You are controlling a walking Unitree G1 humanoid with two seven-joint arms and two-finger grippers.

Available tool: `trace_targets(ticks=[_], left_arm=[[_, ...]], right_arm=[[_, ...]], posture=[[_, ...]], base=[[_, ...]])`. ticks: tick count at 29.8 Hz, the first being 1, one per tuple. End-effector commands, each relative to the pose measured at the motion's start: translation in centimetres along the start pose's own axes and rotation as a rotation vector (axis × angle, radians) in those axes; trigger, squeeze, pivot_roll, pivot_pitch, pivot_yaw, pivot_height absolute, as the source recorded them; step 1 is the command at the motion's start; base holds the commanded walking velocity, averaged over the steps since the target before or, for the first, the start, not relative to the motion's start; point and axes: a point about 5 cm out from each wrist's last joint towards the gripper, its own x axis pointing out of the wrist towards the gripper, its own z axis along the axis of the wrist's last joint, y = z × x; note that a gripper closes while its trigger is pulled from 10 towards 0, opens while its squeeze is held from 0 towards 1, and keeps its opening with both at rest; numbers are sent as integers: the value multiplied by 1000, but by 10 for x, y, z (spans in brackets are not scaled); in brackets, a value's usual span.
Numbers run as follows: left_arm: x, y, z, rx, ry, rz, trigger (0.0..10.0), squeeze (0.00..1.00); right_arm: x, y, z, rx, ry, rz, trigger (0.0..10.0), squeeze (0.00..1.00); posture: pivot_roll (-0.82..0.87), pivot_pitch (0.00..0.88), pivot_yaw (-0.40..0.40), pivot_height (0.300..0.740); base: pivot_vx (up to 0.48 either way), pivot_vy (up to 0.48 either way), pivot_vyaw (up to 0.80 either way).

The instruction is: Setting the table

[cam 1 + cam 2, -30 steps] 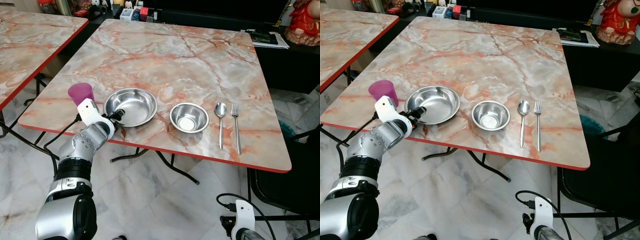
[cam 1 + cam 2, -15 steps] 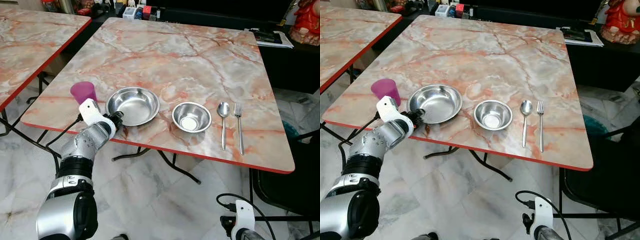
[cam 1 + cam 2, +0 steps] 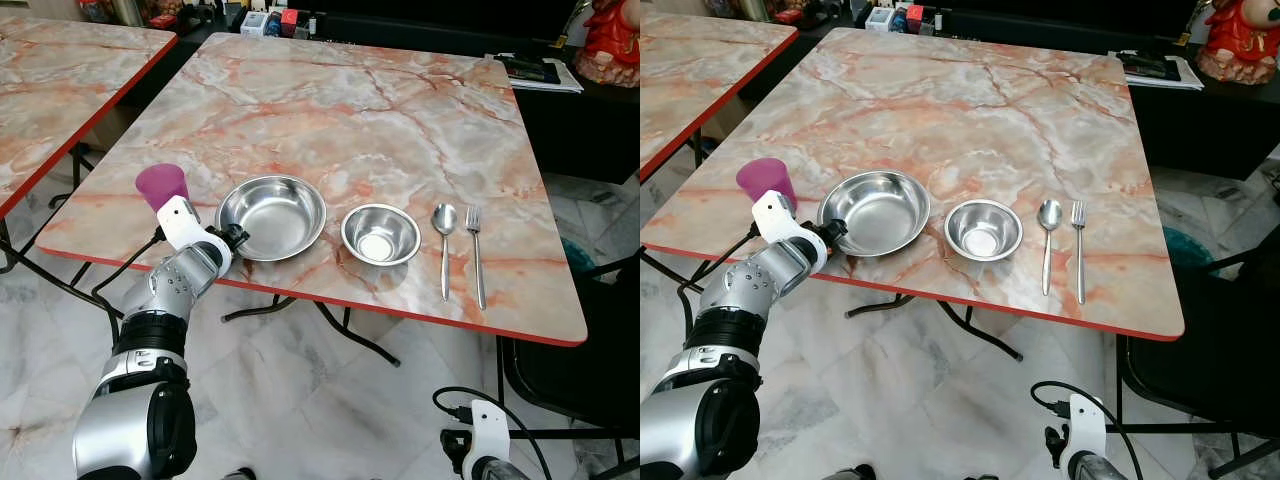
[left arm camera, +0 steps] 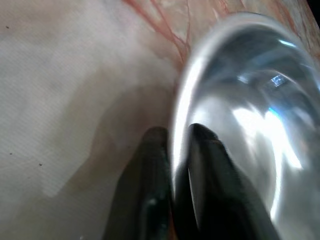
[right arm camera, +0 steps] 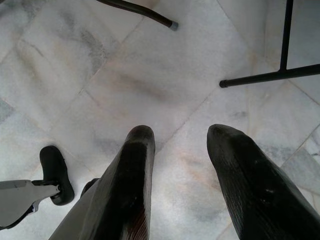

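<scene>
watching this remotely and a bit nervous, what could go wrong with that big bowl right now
The left claw pinches the large steel bowl by its thin rim; the smooth metal could slip free. The purple cup stands close beside that arm, so a swing might topple it. Pushed right, the bowl could knock the small bowl.

On your marble-topped table point(image 3: 380, 110), left to right: purple plastic cup point(image 3: 162, 186), large steel bowl point(image 3: 272, 216), small steel bowl point(image 3: 380, 233), spoon point(image 3: 444, 246), and what seems a fork point(image 3: 475, 255).
</scene>
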Motion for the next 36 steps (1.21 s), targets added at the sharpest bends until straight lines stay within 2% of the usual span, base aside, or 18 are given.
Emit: trace_targets(ticks=[1, 6, 12, 15, 19, 20, 21, 23, 30, 33, 34, 36], left_arm=[[2, -2, -2, 2, 6, 11, 0, 0], [1, 4, 0, 1, -17, 51, 0, 0], [-2, 8, 6, 41, -80, 116, 0, 0], [-3, 7, 9, 25, -106, 121, 0, 0], [-7, 0, 19, -19, -210, 46, 0, 0], [-10, -6, 25, -50, -266, -9, 3647, 0], [-12, -10, 28, -57, -296, -42, 10000, 0], [-17, -19, 34, -44, -361, -101, 10000, 0], [-25, -25, 41, -7, -455, -148, 10000, 0], [-37, -31, 51, 65, -583, -169, 10000, 0], [-39, -32, 53, 74, -599, -171, 10000, 0], [-43, -33, 57, 149, -646, -167, 10000, 0]], right_arm=[[-1, -2, -4, 7, 11, -9, 10000, 0], [-1, -2, -4, 7, 11, -9, 10000, 0], [-1, -2, -4, 5, 12, -7, 10000, 0], [-1, -2, -4, 4, 12, -7, 10000, 0], [-1, -2, -4, 3, 12, -6, 10000, 0], [-1, -2, -4, 4, 11, -5, 10000, 0], [-1, -2, -4, 4, 11, -5, 10000, 0], [-1, -2, -4, 4, 11, -5, 10000, 0], [-1, -2, -4, 5, 9, -6, 10000, 0], [-1, -3, -3, 6, 5, -9, 10000, 0], [-1, -3, -3, 7, 4, -9, 10000, 0], [-1, -2, -4, 12, 1, -9, 10000, 0]], posture=[[12, 144, -52, 740], [12, 144, -53, 740], [14, 143, -54, 740], [14, 143, -54, 740], [16, 142, -56, 740], [17, 142, -56, 740], [18, 143, -56, 740], [19, 142, -57, 740], [18, 141, -58, 740], [18, 138, -59, 740], [19, 137, -58, 740], [27, 130, -54, 740]], base=[[0, 0, 0], [0, 0, 0], [0, 0, 0], [0, 0, 0], [0, 0, 0], [0, 0, 0], [0, 0, 0], [0, 0, 0], [0, 0, 0], [0, 0, 0], [0, 0, 0], [0, 0, 0]])
